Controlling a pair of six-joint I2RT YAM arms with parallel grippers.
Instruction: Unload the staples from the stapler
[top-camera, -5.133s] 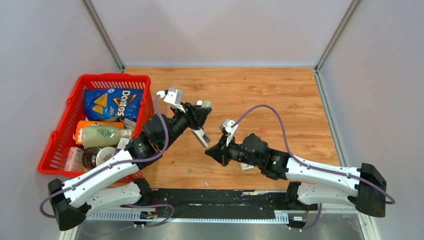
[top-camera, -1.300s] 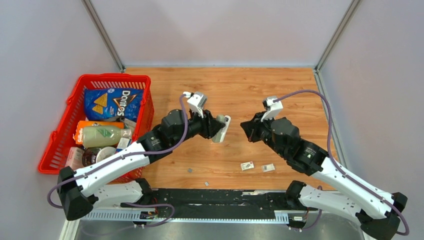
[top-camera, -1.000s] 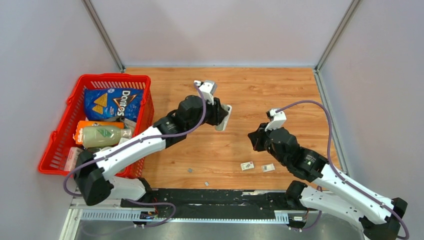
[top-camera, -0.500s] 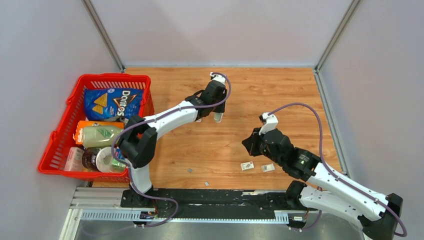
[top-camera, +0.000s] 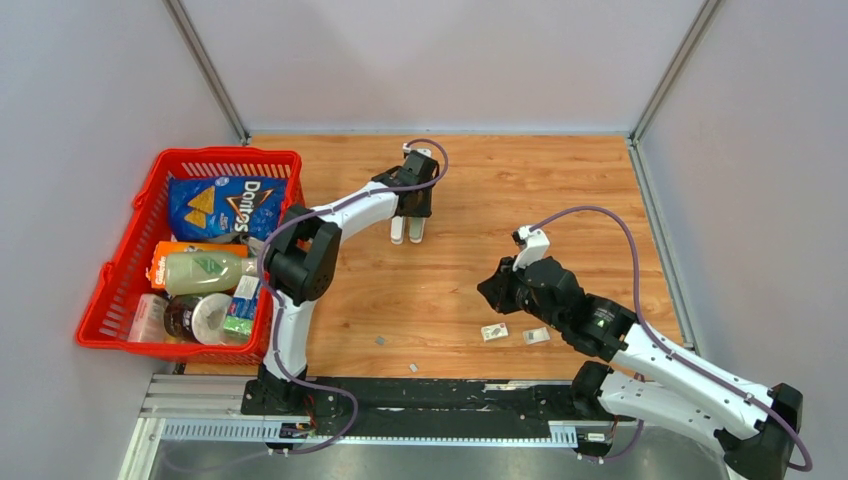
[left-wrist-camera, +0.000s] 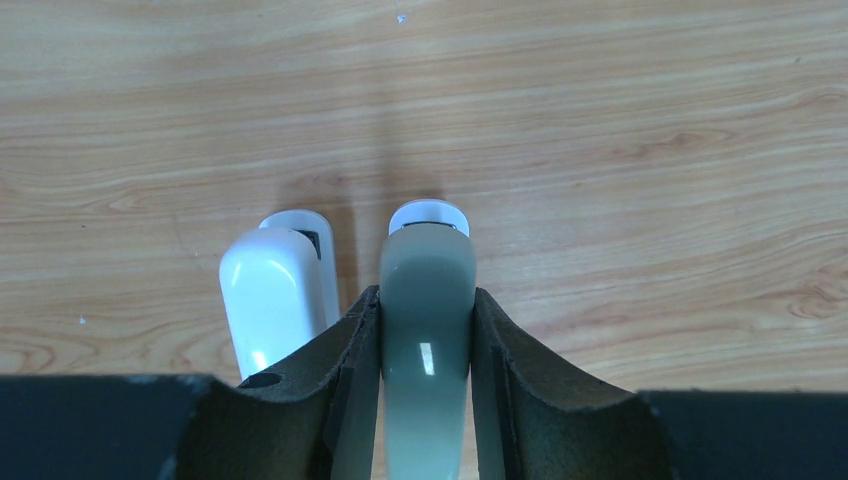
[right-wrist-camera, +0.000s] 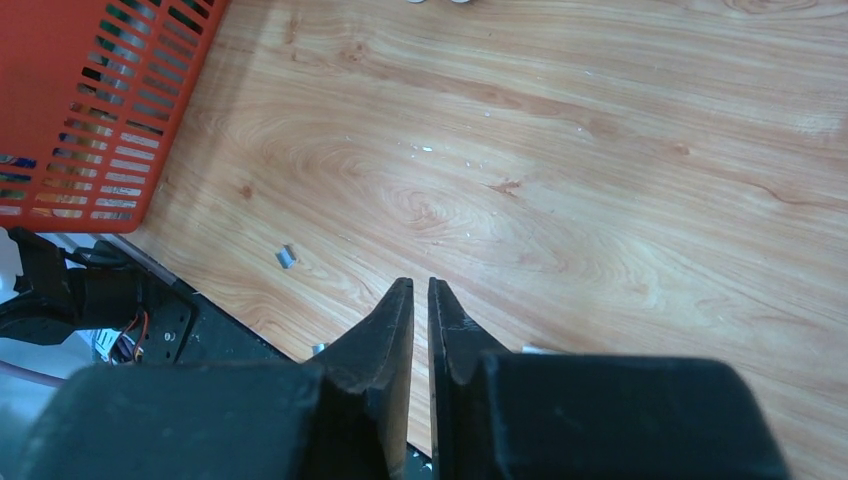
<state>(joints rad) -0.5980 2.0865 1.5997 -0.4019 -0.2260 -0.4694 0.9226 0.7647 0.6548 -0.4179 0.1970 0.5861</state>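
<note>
At table centre, stapler (left-wrist-camera: 425, 290) closed, clamped in left gripper (left-wrist-camera: 425, 330); 2 staples (top-camera: 381, 341) already out; right gripper (right-wrist-camera: 420, 310) nearly closed, empty; rail check pending.

A red plastic basket (top-camera: 290, 200) with a slotted wall stands at the left side of the wooden worktop (top-camera: 560, 190), close to the left wall. Inside it, a blue Doritos bag (top-camera: 225, 205) lies at the far end. Nearer, a pale green bottle (top-camera: 205, 272) lies on its side over an orange packet (top-camera: 160, 262). At the near end are a dark jar with a white lid (top-camera: 205, 315) and a clear pinkish pack (top-camera: 148, 318). Two small flat whitish packets with dark print (top-camera: 494, 332) (top-camera: 537, 336) lie side by side on the worktop near its front edge, right of centre. Grey panels enclose the worktop on three sides.
</note>
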